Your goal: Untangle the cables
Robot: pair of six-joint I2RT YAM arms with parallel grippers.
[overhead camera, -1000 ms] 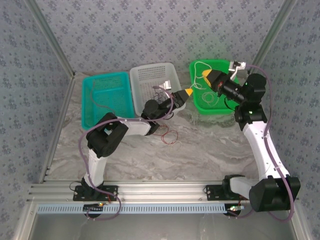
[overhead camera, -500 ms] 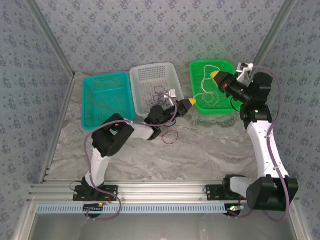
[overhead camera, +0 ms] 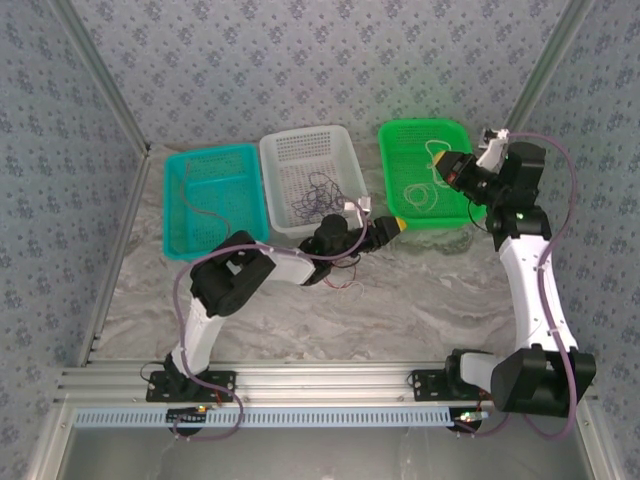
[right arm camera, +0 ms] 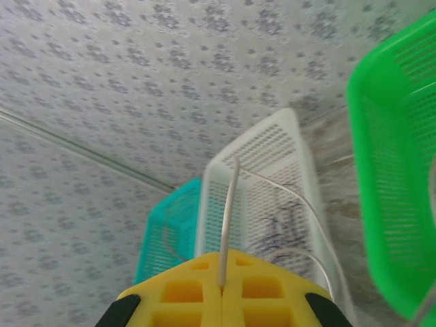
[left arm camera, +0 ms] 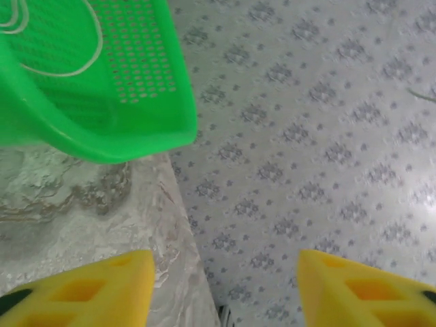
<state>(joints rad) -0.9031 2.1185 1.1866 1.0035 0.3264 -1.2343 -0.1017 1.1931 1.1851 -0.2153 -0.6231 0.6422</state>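
Marbled grey tabletop (overhead camera: pixel 420 290) spreads under both my arms. A green perforated plastic basket (left arm camera: pixel 157 68) sits just ahead of my left gripper (left arm camera: pixel 221 293), whose yellow fingers stand wide apart, empty. A white perforated basket (right arm camera: pixel 266 160) beyond my right gripper (right arm camera: pixel 223 289) contains a dark purple tangled wire (overhead camera: pixel 318 195). My right fingers pinch a whitish thin wire (right arm camera: pixel 228 218). A red thin wire (overhead camera: pixel 345 278) lies beneath my left arm.

White arms (overhead camera: pixel 530 290), black joints (overhead camera: pixel 235 280), mauve cables (overhead camera: pixel 573 190), yellow end effector fingers (left arm camera: pixel 82 289)
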